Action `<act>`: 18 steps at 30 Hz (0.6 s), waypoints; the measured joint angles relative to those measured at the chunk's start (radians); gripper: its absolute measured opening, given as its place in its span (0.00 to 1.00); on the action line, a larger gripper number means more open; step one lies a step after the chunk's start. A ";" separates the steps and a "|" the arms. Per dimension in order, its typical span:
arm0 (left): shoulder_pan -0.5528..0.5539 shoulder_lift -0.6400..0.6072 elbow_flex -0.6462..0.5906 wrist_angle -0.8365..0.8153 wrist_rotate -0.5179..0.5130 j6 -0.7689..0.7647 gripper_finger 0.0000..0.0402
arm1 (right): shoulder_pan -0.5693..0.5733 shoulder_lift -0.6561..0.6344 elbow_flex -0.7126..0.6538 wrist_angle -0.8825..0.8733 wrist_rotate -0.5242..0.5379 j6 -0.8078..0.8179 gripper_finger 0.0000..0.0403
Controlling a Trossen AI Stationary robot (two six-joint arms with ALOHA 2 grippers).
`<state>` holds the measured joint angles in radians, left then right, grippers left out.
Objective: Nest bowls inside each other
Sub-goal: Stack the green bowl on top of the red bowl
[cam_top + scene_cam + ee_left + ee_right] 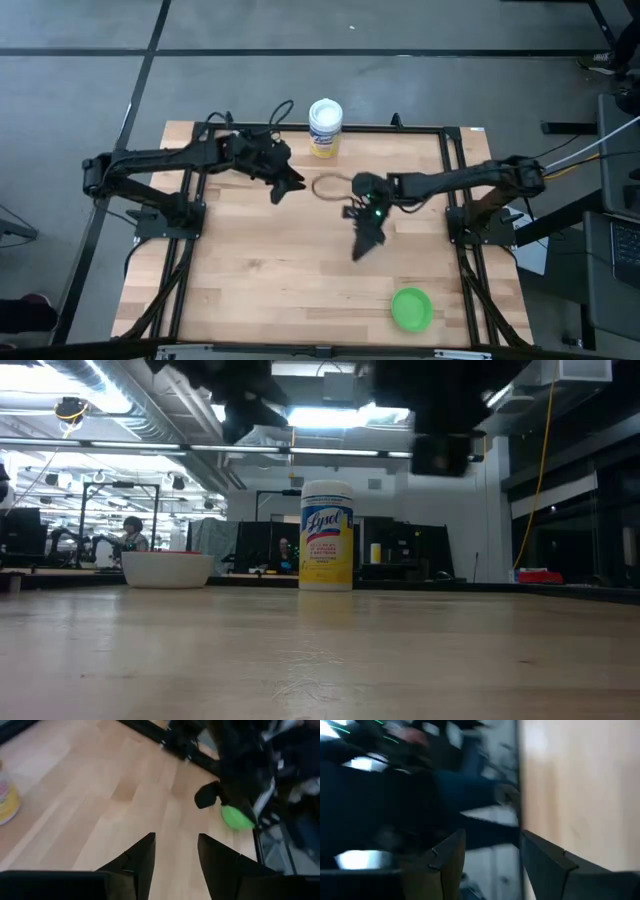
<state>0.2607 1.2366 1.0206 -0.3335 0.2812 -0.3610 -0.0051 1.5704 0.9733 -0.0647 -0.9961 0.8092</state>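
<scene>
A white bowl (pixel 167 568) stands on the table toward its far side, with a red rim showing just inside it. From above my left arm hides it, and a thin ring (pixel 330 187) shows between my two arms. A green bowl (pixel 411 308) sits alone near the table's front right corner and also shows in the left wrist view (pixel 236 817). My left gripper (pixel 282 190) hovers just left of the ring, open and empty (pixel 175 855). My right gripper (pixel 360 248) hangs over the table's middle, nearer than the ring, open with nothing between its fingers (pixel 492 860).
A tall white container with a yellow label (pixel 325 128) stands at the far edge, behind the ring (pixel 327 535). Black frame rails (pixel 455 180) run along the table's sides. Bare wood (pixel 250 270) lies across the near left half.
</scene>
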 joint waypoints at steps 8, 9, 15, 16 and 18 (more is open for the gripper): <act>-0.132 0.002 0.000 0.096 -0.147 -0.124 0.36 | 0.085 -0.208 -0.002 -0.730 0.306 -0.353 0.50; -0.141 0.002 0.000 0.104 -0.160 -0.134 0.36 | 0.103 -0.232 -0.002 -0.790 0.331 -0.361 0.51; -0.182 0.003 0.000 0.137 -0.239 -0.150 0.36 | 0.260 -0.371 -0.071 -0.867 0.501 -0.202 0.52; -0.184 0.003 0.000 0.136 -0.250 -0.150 0.36 | 0.286 -0.388 -0.094 -0.844 0.514 -0.149 0.51; -0.187 0.004 0.000 0.139 -0.262 -0.151 0.36 | 0.336 -0.416 -0.151 -0.802 0.543 -0.053 0.50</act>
<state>0.0736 1.2408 1.0206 -0.1945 0.0190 -0.5117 0.3309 1.1542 0.8222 -0.8663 -0.4526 0.7562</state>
